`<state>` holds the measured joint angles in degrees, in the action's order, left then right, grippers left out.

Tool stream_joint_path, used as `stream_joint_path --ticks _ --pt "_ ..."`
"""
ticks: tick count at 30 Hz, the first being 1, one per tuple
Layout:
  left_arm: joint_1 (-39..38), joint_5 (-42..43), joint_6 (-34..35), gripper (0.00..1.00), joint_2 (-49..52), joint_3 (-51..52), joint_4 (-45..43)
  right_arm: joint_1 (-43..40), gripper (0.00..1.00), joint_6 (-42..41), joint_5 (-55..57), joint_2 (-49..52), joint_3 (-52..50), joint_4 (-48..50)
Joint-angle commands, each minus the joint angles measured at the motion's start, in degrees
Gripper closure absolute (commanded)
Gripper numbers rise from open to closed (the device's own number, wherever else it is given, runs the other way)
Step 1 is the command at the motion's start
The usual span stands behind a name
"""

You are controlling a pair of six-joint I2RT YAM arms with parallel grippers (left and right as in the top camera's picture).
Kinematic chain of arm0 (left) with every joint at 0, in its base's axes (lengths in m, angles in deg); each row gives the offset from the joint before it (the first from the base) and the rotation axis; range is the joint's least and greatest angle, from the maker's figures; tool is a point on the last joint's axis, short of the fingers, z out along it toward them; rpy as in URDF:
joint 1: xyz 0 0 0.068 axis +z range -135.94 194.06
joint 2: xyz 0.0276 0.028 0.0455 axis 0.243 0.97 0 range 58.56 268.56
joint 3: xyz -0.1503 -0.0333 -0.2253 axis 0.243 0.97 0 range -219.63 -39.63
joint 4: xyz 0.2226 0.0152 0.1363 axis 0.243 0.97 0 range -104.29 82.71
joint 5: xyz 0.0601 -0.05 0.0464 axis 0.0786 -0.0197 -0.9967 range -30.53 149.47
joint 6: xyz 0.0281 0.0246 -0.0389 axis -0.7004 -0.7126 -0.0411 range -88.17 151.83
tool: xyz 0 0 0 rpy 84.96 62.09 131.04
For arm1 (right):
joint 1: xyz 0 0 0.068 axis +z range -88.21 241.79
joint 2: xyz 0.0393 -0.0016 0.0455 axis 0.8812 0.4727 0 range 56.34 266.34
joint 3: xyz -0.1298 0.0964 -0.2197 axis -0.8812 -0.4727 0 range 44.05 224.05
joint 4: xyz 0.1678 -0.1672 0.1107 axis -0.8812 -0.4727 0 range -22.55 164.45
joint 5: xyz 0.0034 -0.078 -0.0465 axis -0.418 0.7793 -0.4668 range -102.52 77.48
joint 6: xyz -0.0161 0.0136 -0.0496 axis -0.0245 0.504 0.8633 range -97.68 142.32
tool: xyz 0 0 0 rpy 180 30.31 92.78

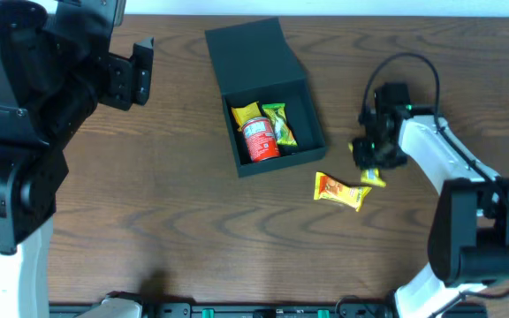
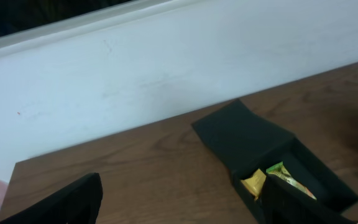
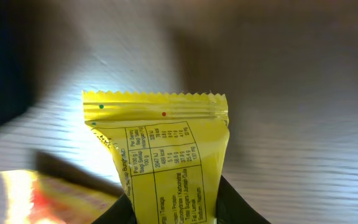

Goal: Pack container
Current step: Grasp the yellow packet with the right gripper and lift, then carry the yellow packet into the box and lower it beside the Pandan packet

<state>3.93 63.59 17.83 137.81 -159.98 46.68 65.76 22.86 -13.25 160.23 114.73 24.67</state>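
The container (image 1: 253, 55) sits open at the middle of the table (image 1: 166, 221), lid flap thrown back, with a red can (image 1: 260, 140), a green packet (image 1: 279, 124) and a small yellow pouch (image 1: 246, 113) inside. It looks like light, stiff matte card, likely to slide if nudged, so the loading drop should come from above rather than brushing a wall, and the flap is best taken at its free edge. The right gripper (image 1: 372, 168) is clamped on a yellow packet (image 3: 160, 149), well right of the box. The packet is thin, crinkly and probably slippery film, pinched low on its body. An orange packet (image 1: 338, 190) lies near it. The left gripper (image 2: 179, 202) hangs spread wide and empty, back-left of the box.
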Motion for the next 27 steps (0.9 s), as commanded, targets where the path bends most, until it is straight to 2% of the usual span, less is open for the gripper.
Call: stream_joint_path --ticks 1,9,19,27 --pt "0.26 -0.20 -1.05 0.17 -0.15 -0.26 -0.39 2.27 0.70 0.50 1.86 -4.79 7.30 -2.47" --pt "0.26 -0.20 -1.05 0.17 -0.15 -0.24 -0.35 10.21 0.67 2.60 1.84 -5.92 20.15 -7.15" --pt "0.26 -0.17 -1.05 0.17 -0.15 -0.24 -0.39 17.31 0.66 4.24 1.75 -2.99 20.68 0.11" --pt "0.24 -0.02 -1.03 0.16 -0.31 -0.24 -0.39 17.68 0.67 6.86 0.04 6.14 20.68 4.37"
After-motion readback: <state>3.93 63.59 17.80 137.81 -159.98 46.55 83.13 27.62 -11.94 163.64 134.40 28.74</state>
